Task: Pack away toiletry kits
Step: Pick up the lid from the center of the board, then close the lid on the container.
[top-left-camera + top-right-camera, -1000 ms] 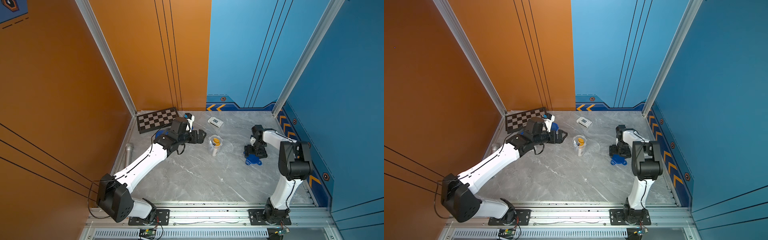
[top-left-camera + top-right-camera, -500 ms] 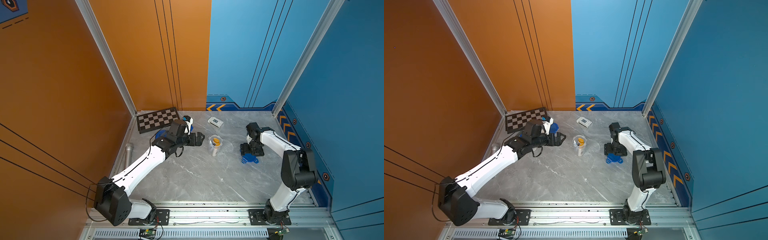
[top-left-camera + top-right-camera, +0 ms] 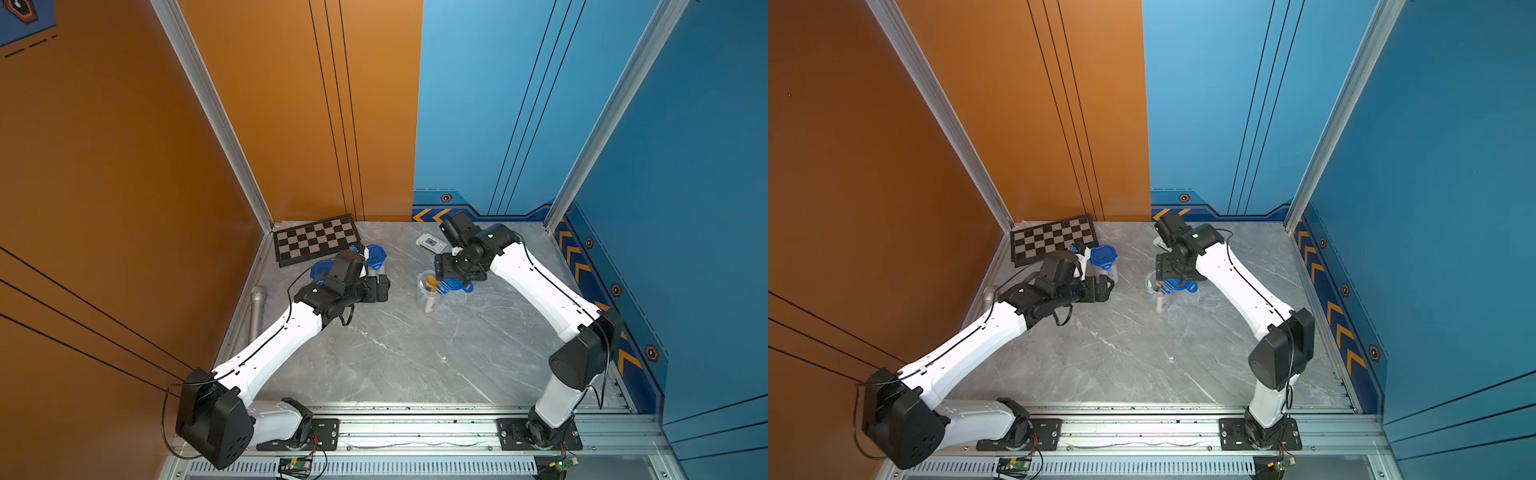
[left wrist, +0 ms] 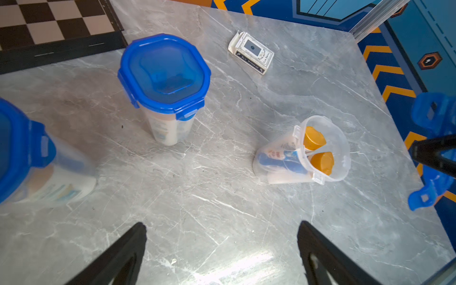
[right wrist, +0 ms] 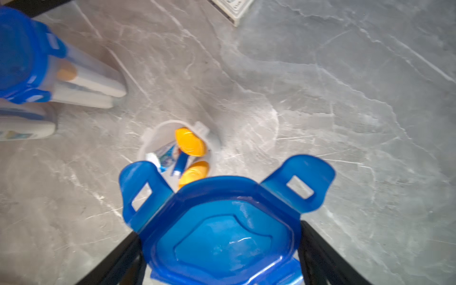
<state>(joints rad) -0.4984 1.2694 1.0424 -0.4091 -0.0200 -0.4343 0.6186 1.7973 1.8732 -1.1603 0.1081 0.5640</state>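
The tabletop [image 3: 395, 353] is grey marble with pale veins, glossy enough to throw back a patch of light near the left hand [image 4: 222, 223] in its wrist view. An orange wall [image 3: 124, 166] closes the left and far left. A blue wall [image 3: 685, 166] closes the far right and right (orange chevrons [image 3: 575, 266] run along its dark base). Aluminium posts [image 3: 216, 108] stand at the far corners, and a metal rail [image 3: 415, 432] along the near edge carries both arm bases. A chessboard [image 3: 316, 239] lies in the far left corner, a white box [image 3: 431, 243] at far centre, and a microphone [image 3: 257, 309] along the left edge.

The open cup [image 4: 308, 153] stands mid-tabletop toward the far side — two gold-capped bottles [image 4: 314, 139], a tube [image 5: 164, 151] and a toothbrush [image 5: 180, 161] inside. The right hand [image 5: 219, 229] grips a blue lid [image 5: 222, 246] between its fingers, tabs flared, just right of the cup's mouth. Two lidded cups [image 4: 162, 81] stand far left by the chessboard. The left hand is spread wide and holds nothing.
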